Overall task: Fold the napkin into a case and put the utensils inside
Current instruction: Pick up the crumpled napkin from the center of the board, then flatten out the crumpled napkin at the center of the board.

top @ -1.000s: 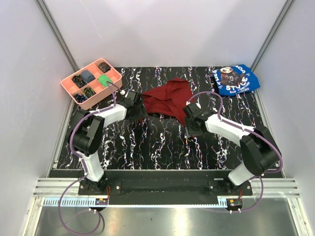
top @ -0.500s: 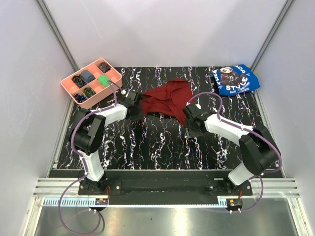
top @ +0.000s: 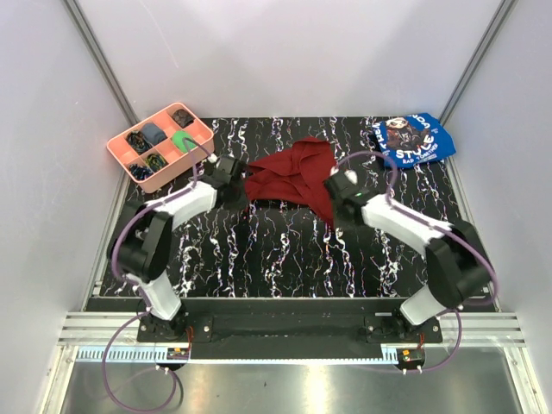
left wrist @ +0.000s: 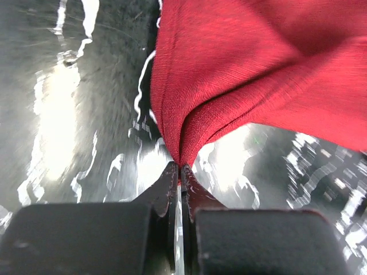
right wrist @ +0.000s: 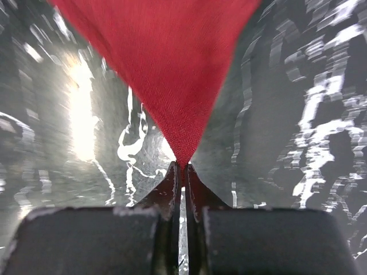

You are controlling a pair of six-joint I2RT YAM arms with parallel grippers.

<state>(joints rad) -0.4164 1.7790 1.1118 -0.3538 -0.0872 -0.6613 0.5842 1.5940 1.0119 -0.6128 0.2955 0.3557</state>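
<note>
- While it lies crumpled on the table (top: 285, 259), the napkin (top: 291, 176) spreads between the two pairs of fingers, one corner running to each.
- Fingers of the left gripper (left wrist: 179, 170) are clenched on a bunched corner, and the cloth fans up and rightward from their tips.
- Fingers of the right gripper (right wrist: 182, 167) pinch a pointed corner, and the cloth widens straight ahead of their tips.

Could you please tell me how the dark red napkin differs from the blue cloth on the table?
The napkin is plain dark red; the blue cloth bears a printed picture and white lettering. The napkin lies mid-table; the blue cloth sits in the far right corner. The left gripper and right gripper each pinch the napkin; the blue cloth is untouched. Both are rumpled fabric on the table.
</note>
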